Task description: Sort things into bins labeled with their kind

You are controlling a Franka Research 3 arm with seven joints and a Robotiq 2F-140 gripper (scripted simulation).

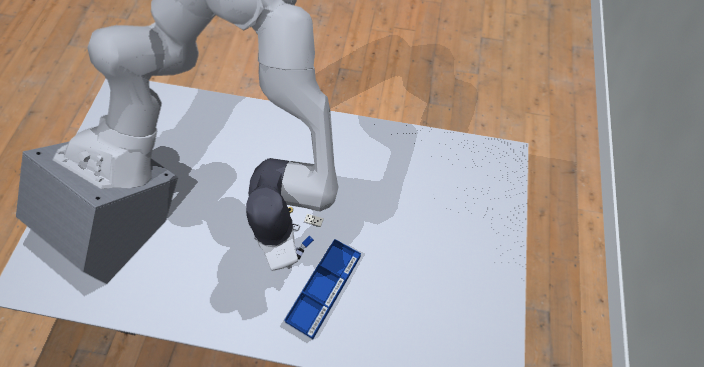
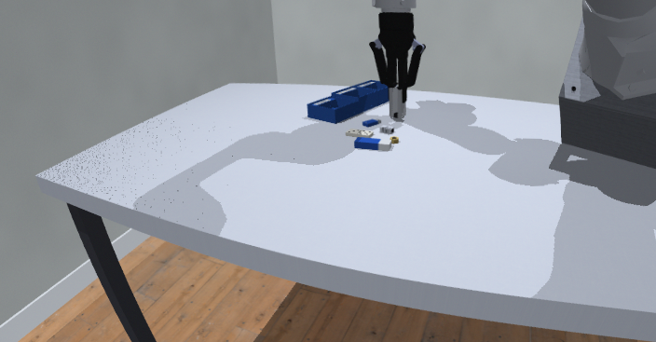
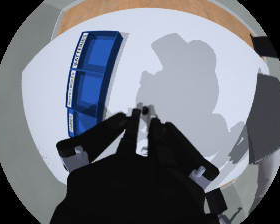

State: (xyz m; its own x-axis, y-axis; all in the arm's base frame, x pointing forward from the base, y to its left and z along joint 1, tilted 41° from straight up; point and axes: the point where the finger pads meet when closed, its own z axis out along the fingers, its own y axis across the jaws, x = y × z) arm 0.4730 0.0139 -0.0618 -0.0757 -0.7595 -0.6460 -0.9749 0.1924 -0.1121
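Note:
My gripper (image 2: 397, 116) (image 3: 145, 110) points down with its fingertips low at the table, nearly together. It is shut on a small black round thing (image 3: 145, 109), which shows dark between the tips. A small blue piece (image 1: 308, 242) (image 2: 371, 122) lies near the bins. A white domino (image 1: 313, 220) (image 2: 359, 132), a small silver-grey thing (image 1: 296, 227) (image 2: 387, 129), a yellow ring-like nut (image 1: 290, 210) (image 2: 394, 140) and a blue and white eraser-like block (image 2: 368, 143) lie close by. The arm hides the block in the top view.
Three joined blue bins stand upright beside the gripper, labelled GAMES (image 1: 338, 257), NUTS+BOLTS (image 1: 322, 284) (image 3: 90, 89) and BATTERIES (image 1: 305, 313) (image 3: 95, 51). No things show inside them. The arm's grey base block (image 1: 55, 211) stands at the other side of the white table (image 1: 450, 296).

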